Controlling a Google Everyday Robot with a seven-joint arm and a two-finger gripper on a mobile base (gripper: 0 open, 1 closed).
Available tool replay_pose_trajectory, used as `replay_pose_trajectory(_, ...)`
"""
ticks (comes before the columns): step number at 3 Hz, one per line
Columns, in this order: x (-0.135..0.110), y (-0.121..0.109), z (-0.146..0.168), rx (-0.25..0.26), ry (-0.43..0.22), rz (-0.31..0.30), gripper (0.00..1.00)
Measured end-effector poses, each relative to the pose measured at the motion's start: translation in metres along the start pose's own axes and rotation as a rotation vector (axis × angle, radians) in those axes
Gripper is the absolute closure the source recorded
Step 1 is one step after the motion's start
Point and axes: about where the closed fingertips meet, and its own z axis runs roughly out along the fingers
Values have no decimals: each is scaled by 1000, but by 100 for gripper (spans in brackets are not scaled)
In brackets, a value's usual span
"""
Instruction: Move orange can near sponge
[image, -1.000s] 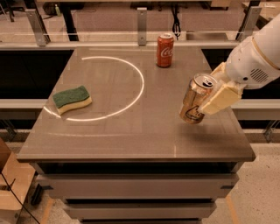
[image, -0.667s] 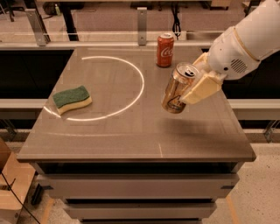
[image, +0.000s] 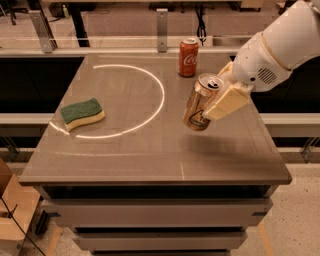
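Worktop (image: 150, 150): a flat brown surface with all four edges in view.

Sponge (image: 82, 112): lies flat, green side up, close to the left edge. Its near end rests on a bright ring of light (image: 161, 95) cast on the surface.

Orange can (image: 197, 100): well to the right of the sponge and held off the surface, with its shadow falling below it. It is tilted, the silver top leaning away from the sponge and the base pointing back toward it.

Tool (image: 206, 111): clenched on the orange can, with one cream finger (image: 227, 102) pressed along the side facing away from the sponge. The white arm (image: 280, 50) enters from the far right, beyond the edge opposite the sponge.

Red can (image: 188, 57): upright, right of the sponge and farther back, beside the rear edge and just behind the held can.

Room for moving: bare surface stretches from the sponge to the held can, crossed only by the ring of light. The front edge lies well below both.
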Motion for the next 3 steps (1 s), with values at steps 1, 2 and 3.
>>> replay_pose_trajectory(1,-17,-10,22,-3,-3,-10,100)
replay_pose_trajectory(2,-40,-25,51,-1,-3,-48,100)
replay_pose_trajectory(3,-63,-36,82,-14,-12,-90,100)
